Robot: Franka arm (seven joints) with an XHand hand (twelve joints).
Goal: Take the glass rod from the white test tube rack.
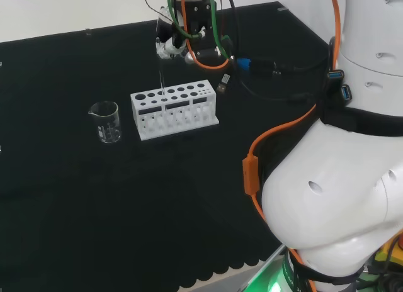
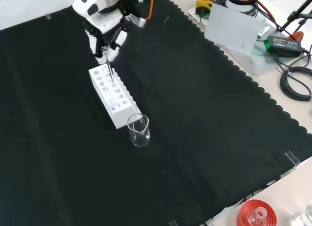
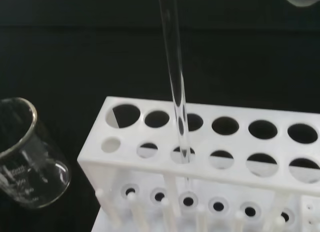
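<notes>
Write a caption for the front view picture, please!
Robot hand grips the glass rod standing in the white rack, beaker nearby.

White arm (image 1: 340, 197) — orange cable (image 1: 252, 172) — black-and-white hand (image 2: 105, 38)

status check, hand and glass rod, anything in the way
Hand pinching glass rod at its top. Rod upright, lower end in a hole of the white test tube rack. Beaker beside rack, apart.
</notes>
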